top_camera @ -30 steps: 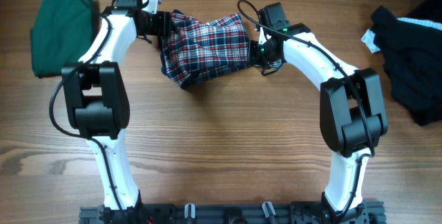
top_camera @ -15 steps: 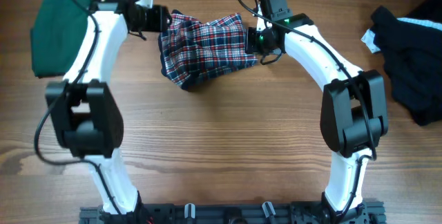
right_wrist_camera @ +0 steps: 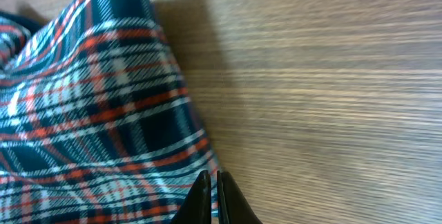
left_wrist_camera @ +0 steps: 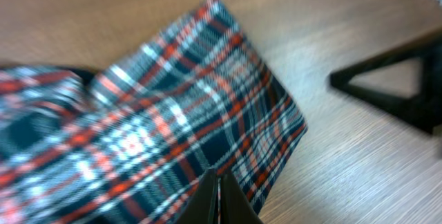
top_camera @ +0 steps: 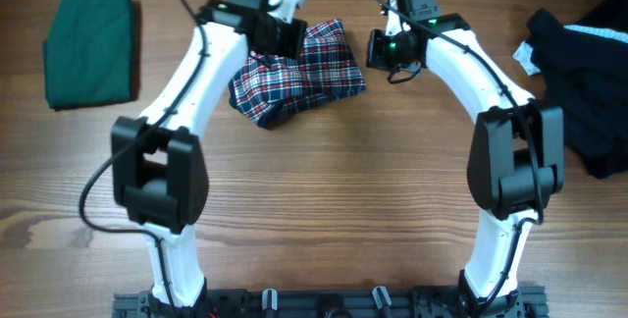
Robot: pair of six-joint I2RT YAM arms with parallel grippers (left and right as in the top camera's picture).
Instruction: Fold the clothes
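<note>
Because the plaid dress point(top_camera: 314, 73), bunched at the far middle of the table point(top_camera: 324, 210), should handle as light, limp, sliding cloth, take it at a corner or hem; the left fingers point(left_wrist_camera: 205, 200) are closed over it, a pinch unconfirmed, the right fingers point(right_wrist_camera: 197, 198) closed just beside it

Left wrist view was smeared: the plaid dress point(left_wrist_camera: 173, 120) ran off the left and bottom edges, its weave gone soft. The left pincer point(left_wrist_camera: 218, 186) showed only its closed tips, and whether cloth was nipped between them couldn't be told. From overhead, the left arm point(top_camera: 211, 53) covered the dress's upper-left part. The black garment point(top_camera: 589, 92) was cut off at the right edge of the counter point(top_camera: 324, 210).
</note>
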